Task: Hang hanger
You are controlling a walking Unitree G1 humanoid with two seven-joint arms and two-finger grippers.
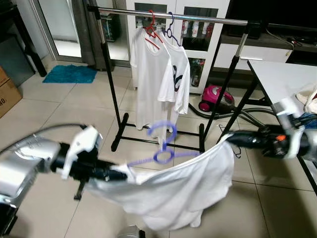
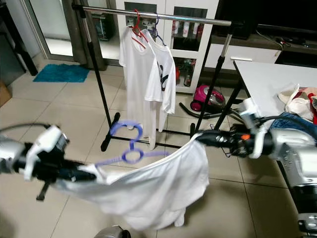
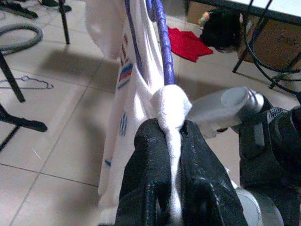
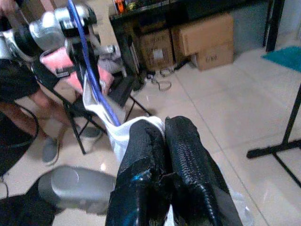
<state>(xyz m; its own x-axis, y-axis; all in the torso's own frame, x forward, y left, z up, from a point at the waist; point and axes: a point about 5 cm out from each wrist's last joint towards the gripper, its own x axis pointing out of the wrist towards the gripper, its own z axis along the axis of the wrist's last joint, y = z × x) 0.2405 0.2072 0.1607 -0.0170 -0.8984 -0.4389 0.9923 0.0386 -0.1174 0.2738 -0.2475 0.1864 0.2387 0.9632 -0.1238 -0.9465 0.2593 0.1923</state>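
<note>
Two Grippers Holding One Shirt On A Hanger

Both grippers are clamped on the white shirt [image 1: 173, 191], one at each shoulder end. The left gripper [image 1: 120, 174] and right gripper [image 1: 233, 139] stretch it between them. The purple hanger [image 1: 163, 148] sits inside the shirt, its long axis running gripper to gripper and its hook pointing up towards the rail [image 1: 173, 16]. The rail lies ahead of and above the hanger, well apart, with two hung shirts [image 1: 158, 79] near its middle. The right arm looks nearer the rail. No readable writing; the shirt's print is blurred.
</note>
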